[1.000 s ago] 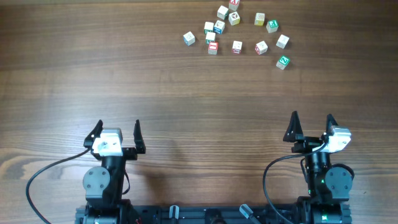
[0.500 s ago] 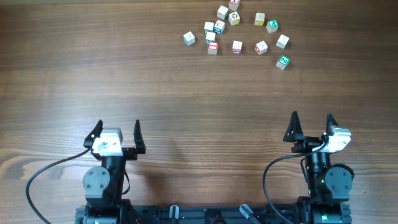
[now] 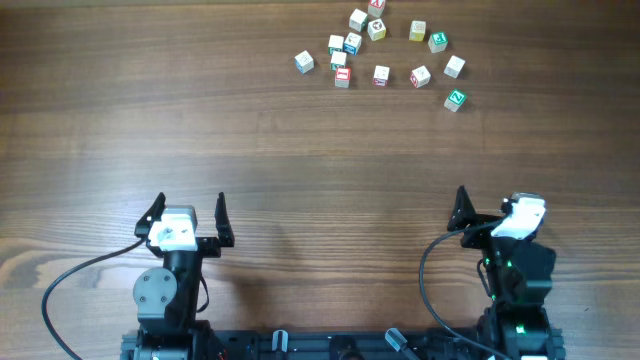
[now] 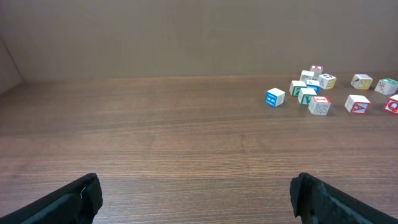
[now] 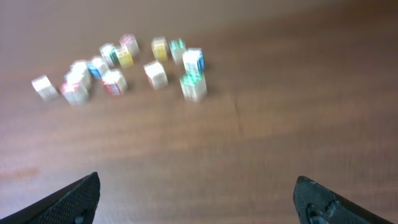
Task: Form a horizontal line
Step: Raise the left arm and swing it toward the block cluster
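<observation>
Several small whitish letter cubes lie loose and scattered at the far side of the table (image 3: pixel 380 46), among them one with a green mark (image 3: pixel 455 99) and one with a red mark (image 3: pixel 342 76). No joined row of three cubes shows in any view. My left gripper (image 3: pixel 187 212) is open and empty near the front edge, far from the cubes. My right gripper (image 3: pixel 483 207) is open and empty, turned toward the left. The left wrist view shows the cubes at the far right (image 4: pixel 319 104) past its open fingers (image 4: pixel 199 194). The right wrist view shows them blurred (image 5: pixel 155 73) past its open fingers (image 5: pixel 199 196).
The wooden table (image 3: pixel 200 120) stretches between the grippers and the cubes. A brown wall (image 4: pixel 186 31) stands behind the table in the left wrist view. Black cables (image 3: pixel 70 290) loop from both arm bases at the front edge.
My right gripper has swung toward the left and its wrist view is motion-blurred. The left arm and the cubes have not moved.
</observation>
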{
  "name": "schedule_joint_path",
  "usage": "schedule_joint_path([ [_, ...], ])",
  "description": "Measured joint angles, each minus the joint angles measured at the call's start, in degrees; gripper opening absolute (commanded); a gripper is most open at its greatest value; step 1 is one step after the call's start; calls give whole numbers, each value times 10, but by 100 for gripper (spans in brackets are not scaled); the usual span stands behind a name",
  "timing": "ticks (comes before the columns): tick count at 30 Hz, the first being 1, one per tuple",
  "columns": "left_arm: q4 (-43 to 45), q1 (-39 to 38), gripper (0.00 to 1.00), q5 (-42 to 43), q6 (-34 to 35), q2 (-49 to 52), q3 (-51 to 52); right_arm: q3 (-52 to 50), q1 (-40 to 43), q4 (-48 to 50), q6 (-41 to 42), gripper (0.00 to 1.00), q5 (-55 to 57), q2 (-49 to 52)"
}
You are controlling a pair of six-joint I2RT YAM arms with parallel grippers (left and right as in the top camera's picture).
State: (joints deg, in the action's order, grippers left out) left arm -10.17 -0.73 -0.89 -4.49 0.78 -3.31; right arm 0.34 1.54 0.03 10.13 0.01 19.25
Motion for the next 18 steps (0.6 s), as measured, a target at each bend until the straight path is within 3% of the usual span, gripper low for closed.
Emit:
schedule_joint_path([
  [8, 8, 0, 100, 47, 1, 0, -9, 0, 0, 1, 0, 100, 0, 167],
  [18, -69, 0, 100, 59, 10, 56, -153, 12, 0, 20, -15, 100, 2, 293],
])
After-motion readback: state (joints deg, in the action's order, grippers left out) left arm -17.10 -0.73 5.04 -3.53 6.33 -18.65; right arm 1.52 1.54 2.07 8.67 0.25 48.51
